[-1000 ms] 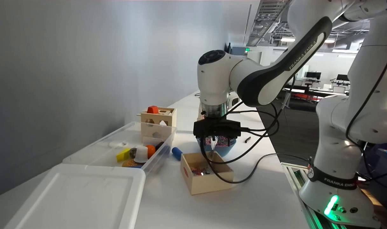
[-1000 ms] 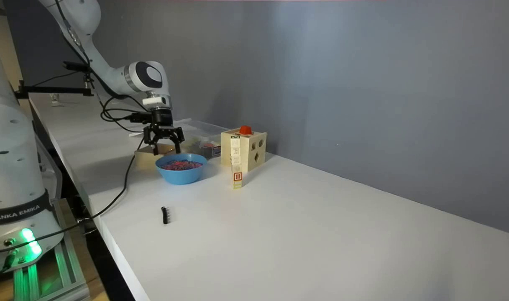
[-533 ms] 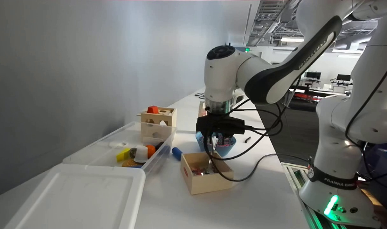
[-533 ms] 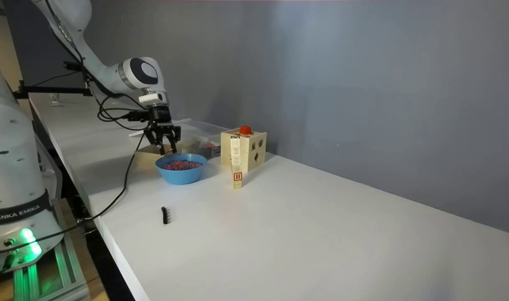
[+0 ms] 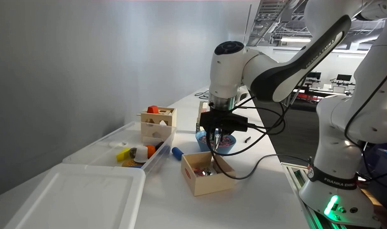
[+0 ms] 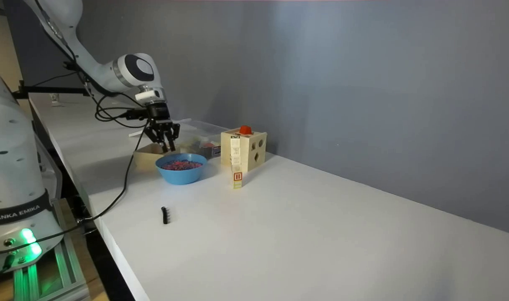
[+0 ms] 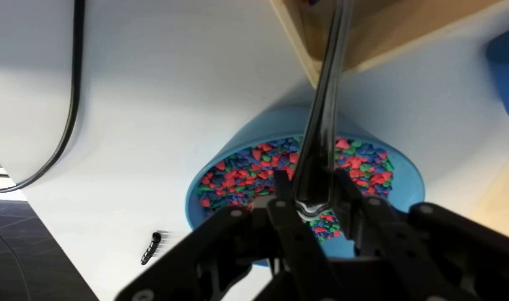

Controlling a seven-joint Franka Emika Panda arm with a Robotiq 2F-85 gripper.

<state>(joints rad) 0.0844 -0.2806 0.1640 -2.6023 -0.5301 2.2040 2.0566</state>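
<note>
We observed pincer (image 7: 313, 177) clamped on upper end of slanted metal utensil (image 7: 326, 100); lower end lay inside wooden box (image 5: 214, 183) on table (image 6: 321, 234). Blue bowl (image 6: 181, 177) of coloured bits (image 7: 237, 179) stood beside box.

White table (image 6: 321, 238), blue bowl (image 6: 181, 177), open wooden box (image 5: 214, 185), clear bin (image 5: 161, 157)

The wrist view's top is cutting off the silver handle (image 7: 324, 100) and box (image 7: 394, 31); below, the tool (image 7: 313, 179) is partly hiding the bowl (image 7: 409, 188).
</note>
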